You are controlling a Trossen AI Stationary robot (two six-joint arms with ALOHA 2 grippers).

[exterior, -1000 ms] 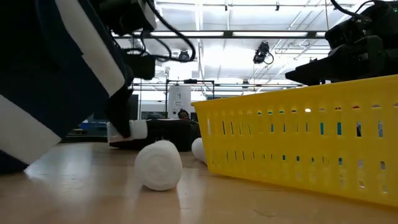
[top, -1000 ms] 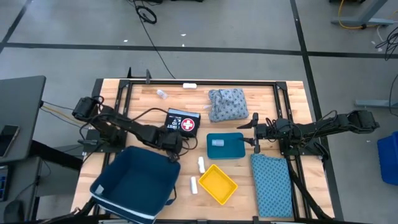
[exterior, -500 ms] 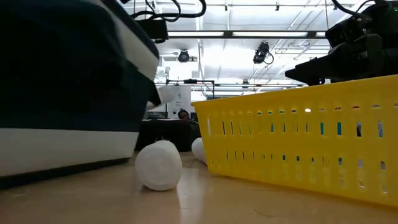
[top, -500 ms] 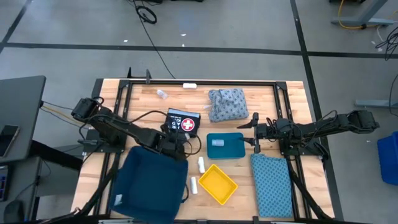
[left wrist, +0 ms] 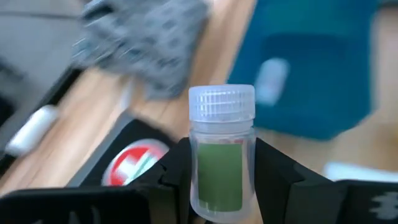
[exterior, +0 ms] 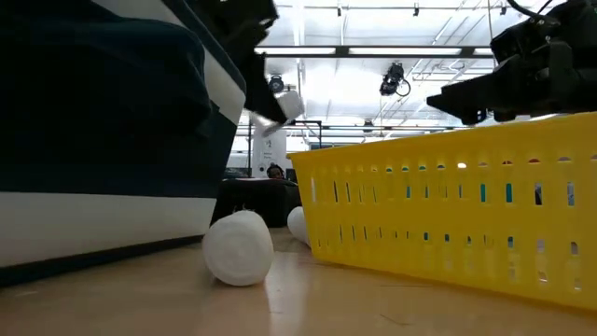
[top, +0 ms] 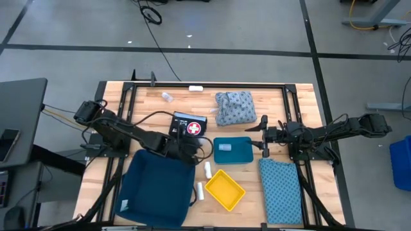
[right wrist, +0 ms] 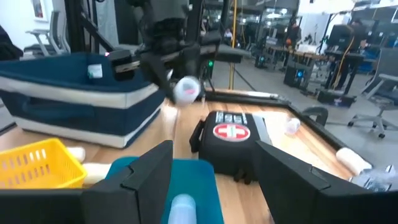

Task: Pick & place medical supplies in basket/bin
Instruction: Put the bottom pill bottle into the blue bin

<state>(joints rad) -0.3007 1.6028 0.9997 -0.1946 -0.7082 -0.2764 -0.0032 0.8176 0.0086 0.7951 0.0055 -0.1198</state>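
Observation:
My left gripper hangs above the table between the dark blue bin and the teal tray, shut on a clear vial with a white ribbed cap and a green label. A second vial lies on the tray, and another lies at the far left. Two white rolls lie beside the yellow basket. A grey-blue cloth bundle sits at the back. A flat blue patterned cloth lies near right. My right gripper waits open, right of the tray. My left gripper pinches the vial's clear body between its two fingers, one on each side, just below the cap. The white cap sticks out past the fingertips. The vial is lifted clear of the table, beside the bin's far right corner.
A black first-aid pouch with a red cross lies behind my left gripper. A white stick rests at the far edge. Black rails frame the table's back and sides.
The dark blue bin, tipped up on one side a second ago, has dropped flat onto the table. My left gripper has risen with the vial, tipped up from pointing steeply down, and shifted a little toward the teal tray. Its hold on the vial has stayed the same.

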